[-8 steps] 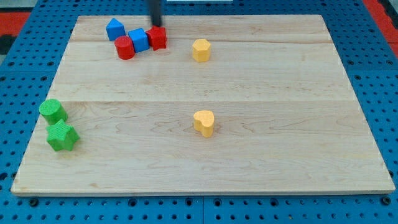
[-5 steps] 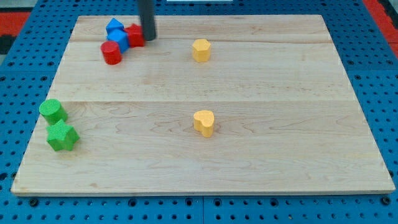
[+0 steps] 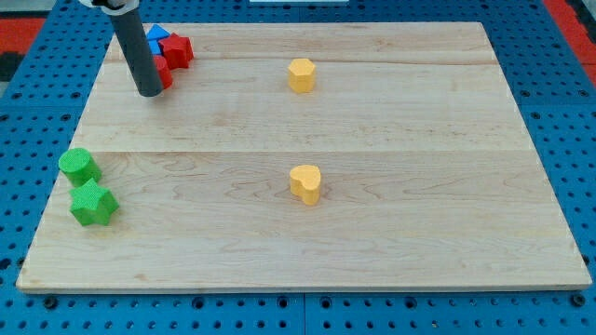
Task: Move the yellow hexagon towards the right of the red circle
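Note:
The yellow hexagon (image 3: 301, 74) sits near the view's top, centre, alone. My tip (image 3: 149, 92) is at the top left, just in front of a tight cluster. The red circle (image 3: 162, 72) is mostly hidden behind the rod, with only its right edge showing. A second red block (image 3: 178, 50) lies above and to the right of it. A blue block (image 3: 156, 35) peeks out behind them. The tip is far to the left of the yellow hexagon.
A yellow heart-shaped block (image 3: 305, 183) lies at the board's centre. A green cylinder (image 3: 79, 167) and a green star-like block (image 3: 93, 204) sit at the left edge. The wooden board (image 3: 419, 233) rests on a blue pegboard.
The rod has swept left and down across the red and blue cluster, shoving those blocks left. The yellow hexagon and the other blocks have not moved.

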### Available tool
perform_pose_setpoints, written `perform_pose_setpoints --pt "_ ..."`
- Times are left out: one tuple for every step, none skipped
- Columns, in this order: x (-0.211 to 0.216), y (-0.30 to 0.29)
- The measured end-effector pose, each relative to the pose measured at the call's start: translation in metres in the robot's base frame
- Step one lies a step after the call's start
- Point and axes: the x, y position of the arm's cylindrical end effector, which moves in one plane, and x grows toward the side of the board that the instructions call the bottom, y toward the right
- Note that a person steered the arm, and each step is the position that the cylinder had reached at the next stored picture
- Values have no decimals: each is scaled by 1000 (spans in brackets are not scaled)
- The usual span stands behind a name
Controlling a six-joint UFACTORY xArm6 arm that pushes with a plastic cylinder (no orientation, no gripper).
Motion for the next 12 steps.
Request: perform_pose_setpoints --pt "-3 14" --pt "-19 112" --pt "-24 197" --pt "-42 226" --pt "-42 231" --pt "-12 270" --pt "-27 322" --pt "-33 285" --pt "-51 265" --pt "-71 287" --pt "-81 268" --pt "-78 199"
